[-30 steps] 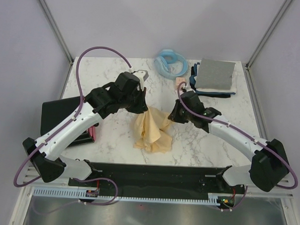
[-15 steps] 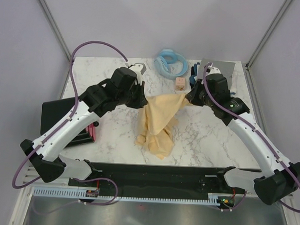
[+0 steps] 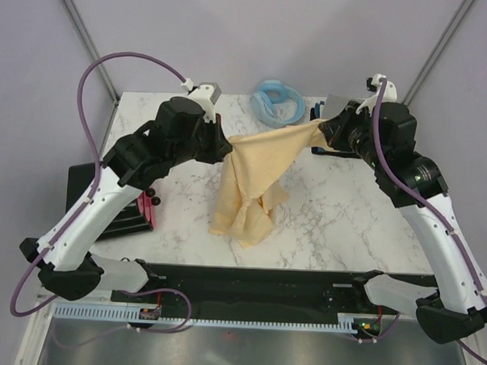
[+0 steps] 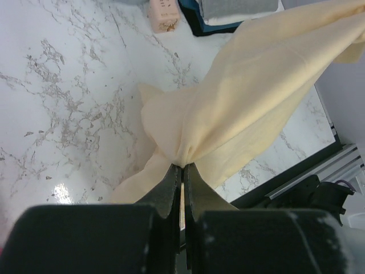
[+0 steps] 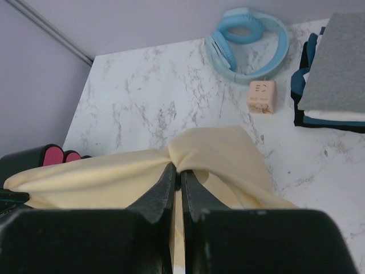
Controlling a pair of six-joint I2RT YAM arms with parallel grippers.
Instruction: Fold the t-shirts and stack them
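Cream t-shirt [image 3: 259, 157] hangs stretched btwn L tool [image 3: 227, 149] & R tool [image 3: 323, 134], both clamped on it.

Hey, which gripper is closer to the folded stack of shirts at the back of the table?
Right. The right gripper, pinching the yellow t-shirt, is close by the folded stack; the left gripper holds the shirt's other end, well to the stack's left.

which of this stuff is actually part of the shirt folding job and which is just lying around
Job: pale yellow t-shirt, pinched by left pincer and right pincer; folded stack of grey, white and navy t-shirts.
Lying about: light blue headphones; small peach block; black box with pink-red side.
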